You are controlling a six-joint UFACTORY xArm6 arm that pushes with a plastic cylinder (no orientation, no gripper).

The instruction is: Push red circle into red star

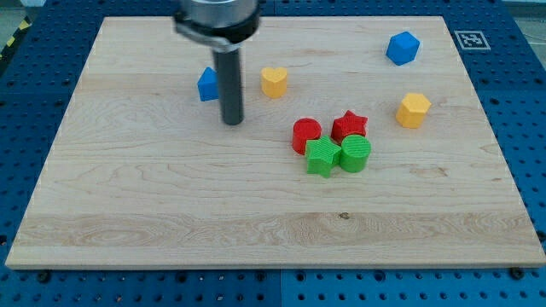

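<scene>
Red circle on the table, just left of red star, nearly touching. My tip well left of both. No jaws fitted, only a rod.

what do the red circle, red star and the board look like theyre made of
Red circle and red star: probably 3D-printed plastic, matte, with fine ridged lines across their tops. Board: light wood, unvarnished-looking, with long grain streaks and a small dark knot. My tip, a dark rod, looks like smooth metal or plastic; I cannot tell which.
</scene>
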